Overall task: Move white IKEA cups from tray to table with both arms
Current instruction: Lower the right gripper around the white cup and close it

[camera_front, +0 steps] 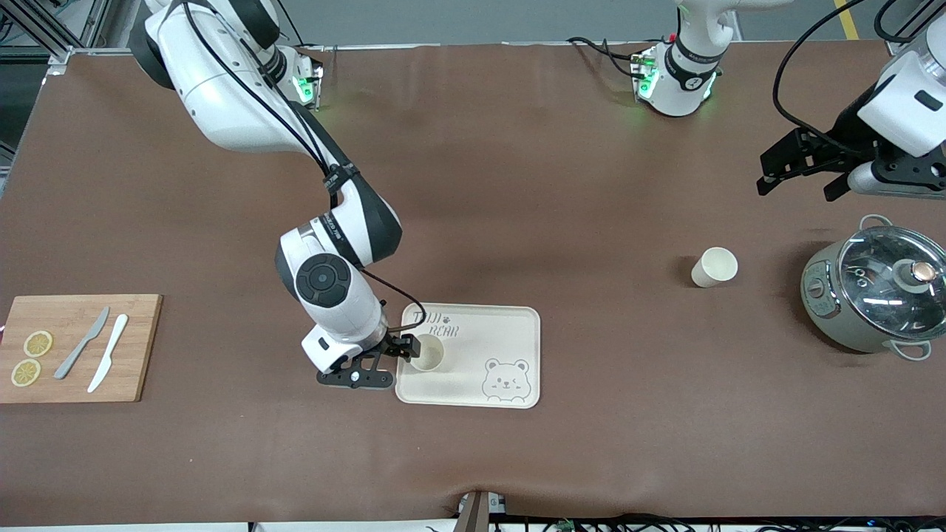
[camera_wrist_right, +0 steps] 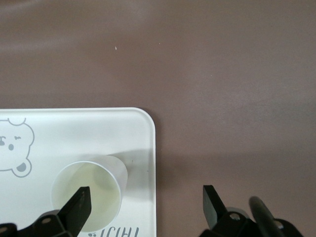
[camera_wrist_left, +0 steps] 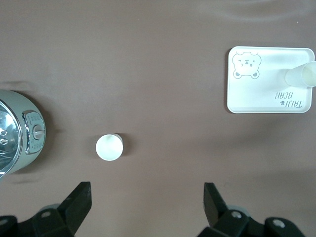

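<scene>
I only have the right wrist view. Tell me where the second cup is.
Observer: The second cup stands upright on the bare table, toward the left arm's end, beside the pot with a glass lid.
Operator: Report the left gripper.
Observer: The left gripper is open and empty, up in the air above the table near the pot; its wrist view looks down on that cup.
Operator: Now give me the right gripper against the tray.
Observer: The right gripper is open at the edge of the bear tray that faces the right arm's end; the first cup stands upright on the tray.
</scene>
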You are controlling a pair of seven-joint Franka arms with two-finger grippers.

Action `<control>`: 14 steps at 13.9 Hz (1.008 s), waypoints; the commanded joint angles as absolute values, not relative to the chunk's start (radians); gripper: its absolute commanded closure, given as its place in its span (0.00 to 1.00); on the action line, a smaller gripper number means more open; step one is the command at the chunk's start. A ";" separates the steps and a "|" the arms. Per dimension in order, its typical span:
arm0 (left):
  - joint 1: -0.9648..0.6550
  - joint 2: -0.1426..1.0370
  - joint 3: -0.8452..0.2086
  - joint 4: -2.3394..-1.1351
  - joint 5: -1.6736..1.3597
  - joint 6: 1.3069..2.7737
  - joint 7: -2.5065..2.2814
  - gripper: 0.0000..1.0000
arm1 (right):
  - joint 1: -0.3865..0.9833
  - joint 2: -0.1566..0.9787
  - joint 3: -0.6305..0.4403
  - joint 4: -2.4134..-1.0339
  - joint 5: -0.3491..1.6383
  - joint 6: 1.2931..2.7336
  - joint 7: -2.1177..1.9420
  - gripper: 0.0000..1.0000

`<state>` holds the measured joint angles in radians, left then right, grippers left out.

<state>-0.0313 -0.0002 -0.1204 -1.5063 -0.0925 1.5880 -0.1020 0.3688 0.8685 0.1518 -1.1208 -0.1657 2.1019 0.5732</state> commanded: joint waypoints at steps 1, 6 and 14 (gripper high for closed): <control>-0.023 -0.026 -0.120 -1.534 -0.104 1.612 -0.106 0.00 | 0.373 0.890 0.156 -1.085 -0.175 2.074 0.513 0.00; -0.021 -0.023 -0.118 -1.531 -0.091 1.621 -0.075 0.00 | 0.382 0.910 0.158 -1.085 -0.170 2.082 0.488 0.00; -0.023 -0.015 -0.112 -1.525 -0.055 1.641 -0.041 0.00 | 0.385 0.948 0.156 -1.083 -0.172 2.149 0.488 0.00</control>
<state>-0.0234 -0.0002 -0.1124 -1.5073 -0.0837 1.6192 -0.0592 0.3815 0.9285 0.1558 -1.1205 -0.1655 2.1550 0.4975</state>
